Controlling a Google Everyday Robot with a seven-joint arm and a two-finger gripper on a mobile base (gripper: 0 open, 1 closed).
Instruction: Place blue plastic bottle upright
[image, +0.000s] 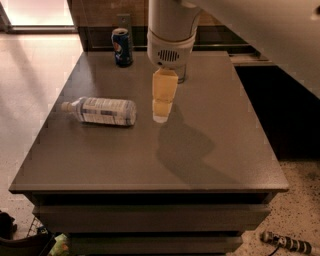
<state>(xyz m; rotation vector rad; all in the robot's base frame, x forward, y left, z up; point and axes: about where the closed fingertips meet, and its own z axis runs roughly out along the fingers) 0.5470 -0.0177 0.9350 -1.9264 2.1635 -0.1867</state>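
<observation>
The blue plastic bottle (101, 111) lies on its side on the left half of the grey table (150, 155), white cap pointing left, label facing up. My gripper (162, 112) hangs from the white arm above the table's middle, its yellowish fingers pointing down, just right of the bottle's base and not touching it. It holds nothing that I can see.
A dark blue soda can (122, 47) stands at the table's back left. A slim can (181, 75) stands behind the arm, mostly hidden. A dark counter lies to the right, light floor to the left.
</observation>
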